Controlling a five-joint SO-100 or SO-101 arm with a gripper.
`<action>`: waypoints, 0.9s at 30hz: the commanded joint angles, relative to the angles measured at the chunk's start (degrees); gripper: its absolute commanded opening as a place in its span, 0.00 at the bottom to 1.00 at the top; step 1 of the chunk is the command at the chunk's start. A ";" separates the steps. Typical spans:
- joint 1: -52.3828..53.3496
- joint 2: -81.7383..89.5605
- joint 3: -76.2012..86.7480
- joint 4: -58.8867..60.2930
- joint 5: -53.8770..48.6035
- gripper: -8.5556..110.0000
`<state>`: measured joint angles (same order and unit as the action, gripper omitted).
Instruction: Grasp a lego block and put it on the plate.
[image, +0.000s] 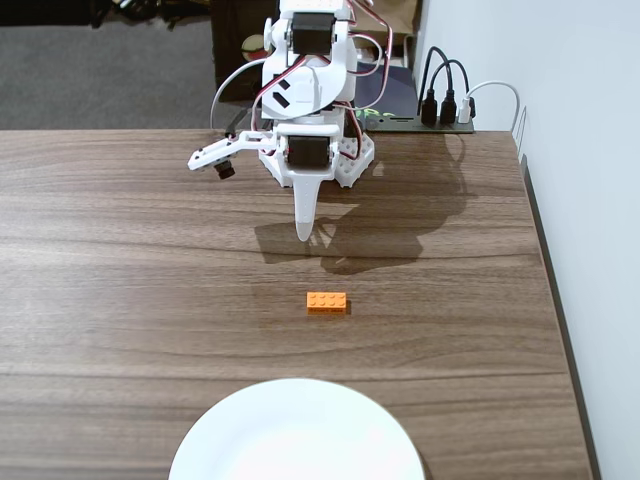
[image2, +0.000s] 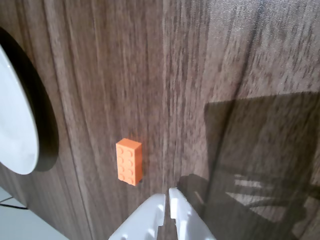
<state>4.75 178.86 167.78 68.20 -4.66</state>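
The lego block (image: 327, 302) was seen flat on the table (image: 120, 260), between the plate (image: 296, 440) and the gripper (image: 304, 232), whose fingers were held together, its long axis set across the gripper's line of reach.

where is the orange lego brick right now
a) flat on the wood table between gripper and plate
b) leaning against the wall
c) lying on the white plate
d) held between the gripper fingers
a: the lego brick lies on the table, apart from the gripper and the plate.
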 joint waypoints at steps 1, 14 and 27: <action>0.35 -1.85 -2.37 -1.93 0.53 0.08; -0.18 -16.87 -7.03 -7.91 11.25 0.08; 2.02 -27.60 -8.88 -13.01 13.71 0.08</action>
<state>6.86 151.44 161.28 55.90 9.23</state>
